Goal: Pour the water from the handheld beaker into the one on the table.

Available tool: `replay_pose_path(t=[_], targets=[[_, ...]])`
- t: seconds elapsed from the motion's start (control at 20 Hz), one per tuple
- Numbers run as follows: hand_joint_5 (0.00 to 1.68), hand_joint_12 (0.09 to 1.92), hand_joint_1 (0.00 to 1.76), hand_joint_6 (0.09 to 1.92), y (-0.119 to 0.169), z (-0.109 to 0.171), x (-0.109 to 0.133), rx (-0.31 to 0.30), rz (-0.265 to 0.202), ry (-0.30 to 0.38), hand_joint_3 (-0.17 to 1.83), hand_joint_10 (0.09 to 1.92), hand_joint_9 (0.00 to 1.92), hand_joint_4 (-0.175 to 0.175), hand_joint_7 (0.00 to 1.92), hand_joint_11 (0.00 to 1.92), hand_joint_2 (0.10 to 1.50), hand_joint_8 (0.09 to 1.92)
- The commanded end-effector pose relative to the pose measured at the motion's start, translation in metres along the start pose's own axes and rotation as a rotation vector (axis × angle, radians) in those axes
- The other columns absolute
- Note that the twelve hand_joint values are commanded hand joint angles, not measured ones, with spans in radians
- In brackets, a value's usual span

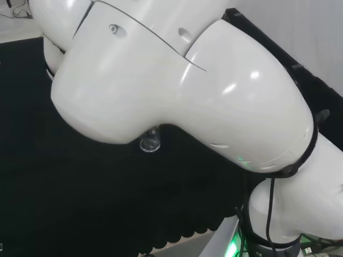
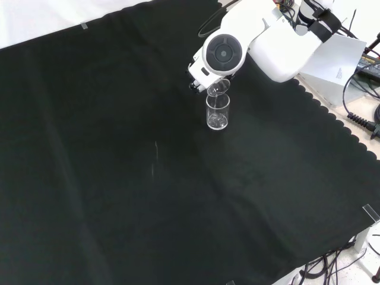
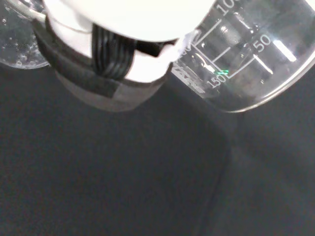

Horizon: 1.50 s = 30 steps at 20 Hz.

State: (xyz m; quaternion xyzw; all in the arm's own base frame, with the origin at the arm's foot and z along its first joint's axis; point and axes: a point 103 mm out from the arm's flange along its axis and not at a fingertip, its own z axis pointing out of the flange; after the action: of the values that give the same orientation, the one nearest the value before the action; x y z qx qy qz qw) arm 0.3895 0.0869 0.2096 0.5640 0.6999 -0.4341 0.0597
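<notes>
A clear, graduated beaker (image 3: 256, 54) is gripped by the hand (image 3: 108, 73), tilted over the table beaker (image 2: 217, 111); water is seen inside.

A flat surface (image 2: 119, 196) covered in black cloth spreads across most of the front view. The cloth's far right edge is cut in small scallops. Small pieces of clear tape hold the cloth at its edges, one at the top left and one at the right. One clear glass beaker (image 2: 217, 111) stands upright on the cloth, toward the top of the front view, right of centre. In the head view, the same beaker (image 1: 150, 140) stands on the cloth near the middle, partly hidden. The cloth around it is bare.
</notes>
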Motion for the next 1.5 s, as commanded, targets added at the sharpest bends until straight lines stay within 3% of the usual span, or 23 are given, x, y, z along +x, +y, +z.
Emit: replay_pose_path(t=[0.05, 0.35, 0.7, 1.15, 1.5], targets=[[1.38, 0.41, 1.53, 0.3, 0.0, -0.001, 0.002, 0.015, 0.003, -0.022, 0.07, 0.09, 1.65, -0.175, 1.53, 1.25, 0.87, 0.09], [1.38, 0.4, 1.53, 0.29, 0.002, -0.003, 0.005, 0.023, 0.007, -0.052, 0.07, 0.09, 1.65, -0.175, 1.53, 1.25, 0.87, 0.09], [1.38, 0.4, 1.53, 0.29, 0.002, -0.003, 0.004, 0.007, 0.008, -0.033, 0.07, 0.09, 1.65, -0.175, 1.54, 1.25, 0.87, 0.09], [1.38, 0.4, 1.53, 0.29, -0.001, -0.001, -0.012, -0.064, -0.025, 0.154, 0.07, 0.09, 1.65, -0.175, 1.54, 1.25, 0.87, 0.09], [1.38, 0.41, 1.53, 0.29, -0.001, 0.009, -0.03, -0.121, -0.076, 0.335, 0.06, 0.09, 1.65, -0.175, 1.54, 1.25, 0.88, 0.09]])
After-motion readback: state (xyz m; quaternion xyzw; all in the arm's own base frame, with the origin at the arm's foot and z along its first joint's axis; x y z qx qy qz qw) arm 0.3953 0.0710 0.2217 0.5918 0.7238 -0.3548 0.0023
